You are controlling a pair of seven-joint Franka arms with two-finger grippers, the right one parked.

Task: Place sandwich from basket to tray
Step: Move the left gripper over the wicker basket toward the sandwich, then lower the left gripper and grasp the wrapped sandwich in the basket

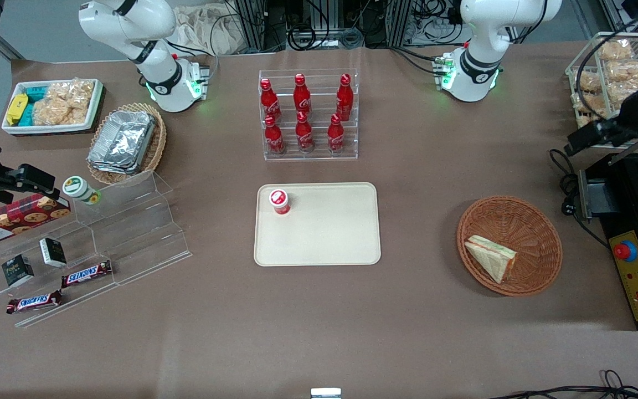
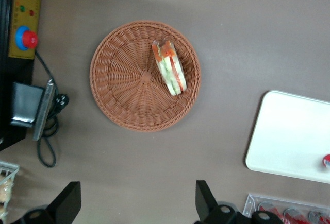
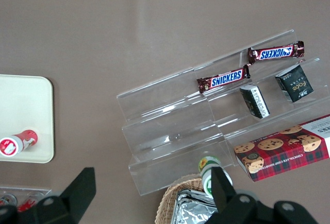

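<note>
- The sandwich [image 1: 490,257] lies in the round wicker basket [image 1: 535,221], toward the working arm's end of the bench [image 1: 418,310]
- It rests against the basket's wall, in the part nearest the tray and the front camera; its orange-red and green layers show in the wrist view
- The pincer [image 2: 138,206] hangs high over the bench, well apart from the basket, and is spread wide with nothing between its two dark fingers [image 2: 69,203]
- Only part of each finger shows; the rest is cut off at the picture's edge
- The cream tray [image 1: 330,233] sits mid-bench, well apart from the basket; the wrist view catches only one rounded end of it
- A small red-capped bottle [image 1: 279,200] stands on the tray, in the corner farther from the front camera and toward the parked arm's end; its label is too small to read
</note>
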